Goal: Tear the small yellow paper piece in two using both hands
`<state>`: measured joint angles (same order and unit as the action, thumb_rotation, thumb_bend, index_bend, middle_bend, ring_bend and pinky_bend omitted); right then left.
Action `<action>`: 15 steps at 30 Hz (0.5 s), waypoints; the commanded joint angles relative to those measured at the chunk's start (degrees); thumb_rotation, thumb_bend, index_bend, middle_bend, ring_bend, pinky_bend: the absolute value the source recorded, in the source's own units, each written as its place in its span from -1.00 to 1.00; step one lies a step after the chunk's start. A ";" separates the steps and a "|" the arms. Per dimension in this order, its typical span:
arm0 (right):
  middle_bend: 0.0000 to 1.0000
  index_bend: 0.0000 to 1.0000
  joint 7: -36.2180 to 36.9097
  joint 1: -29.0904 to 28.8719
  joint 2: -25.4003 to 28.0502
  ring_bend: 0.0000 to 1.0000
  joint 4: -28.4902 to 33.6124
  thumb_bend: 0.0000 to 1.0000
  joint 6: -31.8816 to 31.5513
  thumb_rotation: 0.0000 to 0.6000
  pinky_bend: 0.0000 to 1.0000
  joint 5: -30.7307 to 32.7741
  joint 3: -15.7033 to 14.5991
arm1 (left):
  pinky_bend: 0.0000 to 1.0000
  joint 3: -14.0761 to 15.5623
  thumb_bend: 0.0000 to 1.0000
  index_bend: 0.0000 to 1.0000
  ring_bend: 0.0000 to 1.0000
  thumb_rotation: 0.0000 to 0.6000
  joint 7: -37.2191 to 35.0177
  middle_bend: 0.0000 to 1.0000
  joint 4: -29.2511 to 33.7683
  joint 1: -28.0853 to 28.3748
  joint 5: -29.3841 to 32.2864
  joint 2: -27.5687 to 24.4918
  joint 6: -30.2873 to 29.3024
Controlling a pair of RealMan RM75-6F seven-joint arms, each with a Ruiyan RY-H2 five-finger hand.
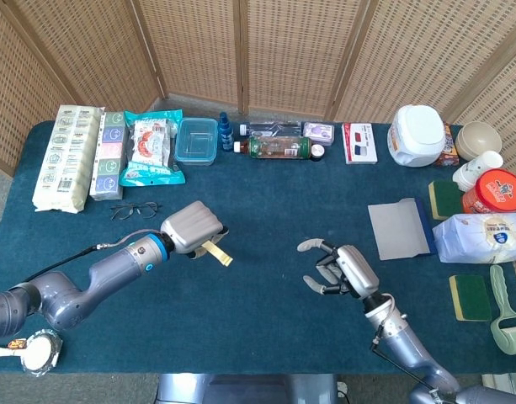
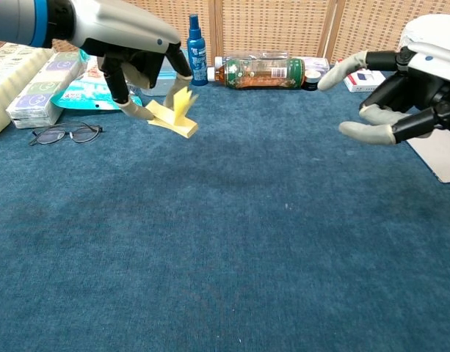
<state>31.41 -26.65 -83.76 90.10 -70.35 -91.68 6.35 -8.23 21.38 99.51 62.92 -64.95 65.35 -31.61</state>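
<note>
Chest view shows the left hand (image 2: 129, 44) pinching the yellow paper piece (image 2: 175, 116) above the blue surface (image 2: 232, 249). The right hand (image 2: 401, 92), well apart from it, holds nothing, its fingers spread toward the paper.

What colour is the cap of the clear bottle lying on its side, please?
The clear bottle has a white cap, best seen in the chest view.

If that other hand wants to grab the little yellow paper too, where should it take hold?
Probably the free end of the yellow paper, the part sticking out past the left hand that pinches it above the table. The right hand is open with fingers pointing that way, so coming straight across from its own side and pinching that exposed edge looks simplest.
</note>
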 commanded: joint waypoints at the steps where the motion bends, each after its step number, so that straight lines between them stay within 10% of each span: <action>1: 1.00 -0.32 -1.02 -0.31 -0.99 1.00 -0.09 -0.35 -0.44 1.00 0.96 0.35 0.38 | 0.92 0.38 -0.19 0.29 1.00 1.00 0.53 1.00 0.27 0.85 0.93 0.44 -0.07; 15: 1.00 -0.23 -3.64 -2.66 -5.57 1.00 -0.72 -0.35 -0.18 1.00 0.96 0.45 0.94 | 0.92 1.79 -0.19 0.29 1.00 1.00 1.86 1.00 0.73 4.10 4.53 1.56 -0.57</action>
<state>27.93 -29.16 -89.16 89.42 -70.63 -91.21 7.26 -6.53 23.22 100.21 66.91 -60.54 66.84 -32.15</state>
